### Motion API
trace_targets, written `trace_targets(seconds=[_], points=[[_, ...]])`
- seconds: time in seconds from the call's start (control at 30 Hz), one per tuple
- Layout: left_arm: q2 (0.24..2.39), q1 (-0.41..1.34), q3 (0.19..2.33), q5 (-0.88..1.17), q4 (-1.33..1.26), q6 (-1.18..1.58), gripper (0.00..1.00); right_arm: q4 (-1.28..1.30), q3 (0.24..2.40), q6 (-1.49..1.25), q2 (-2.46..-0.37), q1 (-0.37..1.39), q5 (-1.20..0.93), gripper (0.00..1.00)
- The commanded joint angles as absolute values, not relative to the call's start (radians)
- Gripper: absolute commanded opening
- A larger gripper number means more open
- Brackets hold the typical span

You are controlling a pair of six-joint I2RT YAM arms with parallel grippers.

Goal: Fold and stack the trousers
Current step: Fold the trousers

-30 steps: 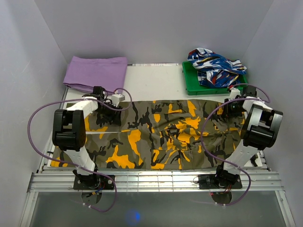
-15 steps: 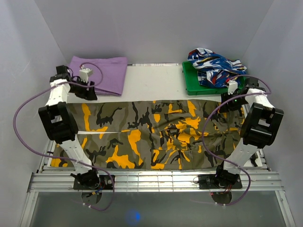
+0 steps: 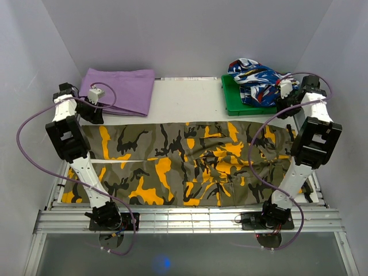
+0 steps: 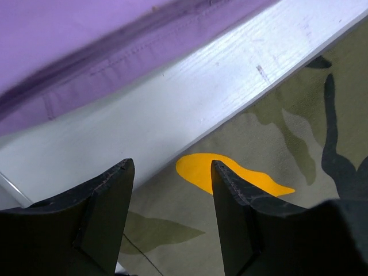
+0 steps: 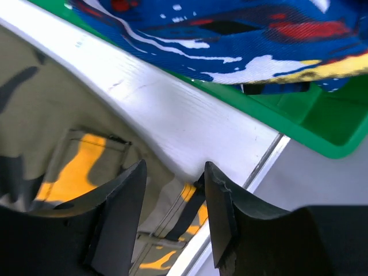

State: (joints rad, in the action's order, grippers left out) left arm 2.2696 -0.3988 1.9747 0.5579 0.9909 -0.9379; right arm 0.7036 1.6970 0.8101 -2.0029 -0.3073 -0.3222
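Long fabric trousers (image 3: 190,164) in olive, orange-yellow and black camouflage are laid flat across the white table (image 3: 190,103). The waist end is to the right, the cuffs to the left, and the legs appear side by side. The left gripper (image 4: 171,172) is held above the far left edge of the trousers, just beside the plain purple folded cloth (image 3: 118,89). Its jaws are parted, with nothing between them. The right gripper (image 5: 174,169) is held over the far waist corner, near the green plastic tray (image 3: 230,100) carrying the blue, white and red patterned garment (image 3: 259,77). Its jaws are likewise parted and nothing is gripped. The step is judged to be between grasps: folding is unfinished and no stacking is done. For the next move, both grippers would need to be lowered onto the far edge, closed on fabric, and drawn evenly toward the near edge.
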Motion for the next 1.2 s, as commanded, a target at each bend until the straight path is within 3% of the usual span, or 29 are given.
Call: trace_targets(seconds=[0.0,0.13,0.27,0.43,0.53,0.73,0.83,0.93,1.17], points=[[2.241,-0.414,1.948,0.552,0.925,-0.974,0.67,0.669,1.707,0.839,-2.075,-0.308,-0.261,0.51],[2.264,-0.44,1.96,0.58,0.928,-1.008,0.67,0.65,1.686,0.971,-2.111,-0.322,-0.261,0.53],[2.279,-0.469,1.973,0.632,0.959,-1.042,0.72,0.681,1.663,1.081,-2.134,-0.351,-0.325,0.77],[2.292,-0.485,1.968,0.678,0.973,-1.051,0.75,0.707,1.646,1.172,-2.198,-0.359,-0.336,0.82],[2.301,-0.494,1.979,0.69,0.977,-1.046,0.75,0.794,1.674,1.224,-2.243,-0.359,-0.339,0.76],[2.356,-0.514,2.019,0.69,1.015,-1.095,0.75,0.796,1.623,1.279,-2.269,-0.359,-0.307,0.5],[2.388,-0.526,2.085,0.719,1.052,-1.132,0.75,0.798,1.605,1.295,-2.264,-0.359,-0.311,0.35],[2.421,-0.528,2.129,0.741,1.069,-1.176,0.75,0.816,1.606,1.31,-2.267,-0.359,-0.308,0.08],[2.441,-0.532,2.166,0.854,1.069,-1.236,0.8,0.821,1.605,1.318,-2.227,-0.359,-0.34,0.08]])
